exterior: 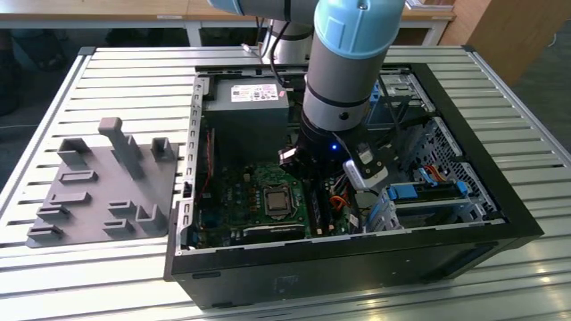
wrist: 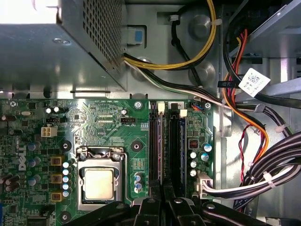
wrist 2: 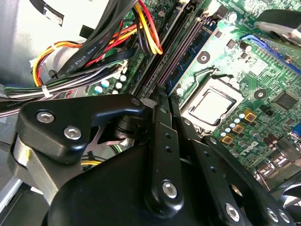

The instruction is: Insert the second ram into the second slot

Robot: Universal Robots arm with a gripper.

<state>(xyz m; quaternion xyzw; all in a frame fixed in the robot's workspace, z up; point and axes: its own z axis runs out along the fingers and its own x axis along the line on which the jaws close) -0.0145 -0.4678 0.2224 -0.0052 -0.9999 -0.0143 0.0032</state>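
hanging low over the ram slots (wrist: 174, 141), tool (wrist: 162, 197) between cable bundle (wrist: 263, 155) and cpu socket (wrist: 99, 181); its grip unclear

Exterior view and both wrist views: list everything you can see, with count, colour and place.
computer case: one, black, open, on the table
table: one, silver slats, under the case
fixture plate: one, grey with pegs, on the table, toward the exterior view's left of the case
power supply: one, grey, inside the case
motherboard: one, green, inside the case
processor socket: one, silver, on the motherboard
memory slots: several, dark, beside the processor socket
cables: a bundle, black, red, yellow, inside the case
drive clips: count unclear, blue, in the case toward the exterior view's right
arm: one, grey and light blue, reaching down into the case
gripper: one, black, over the memory slots
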